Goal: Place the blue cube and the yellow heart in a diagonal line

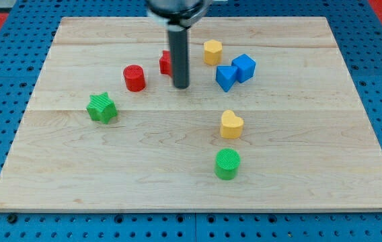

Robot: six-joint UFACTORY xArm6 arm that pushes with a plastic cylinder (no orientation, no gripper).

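Note:
The blue cube (245, 67) sits right of centre near the view's top, touching a second blue block (226, 77) at its lower left. The yellow heart (231, 124) lies below them, near the board's middle. My tip (181, 87) stands left of the blue blocks and up-left of the heart, touching neither. It is right next to a red block (166, 63), which the rod partly hides.
A yellow hexagon block (212, 52) sits up-left of the blue cube. A red cylinder (134, 78) is left of my tip. A green star (101, 108) lies at the left. A green cylinder (227, 164) stands below the heart. The wooden board (77, 181) rests on a blue pegboard.

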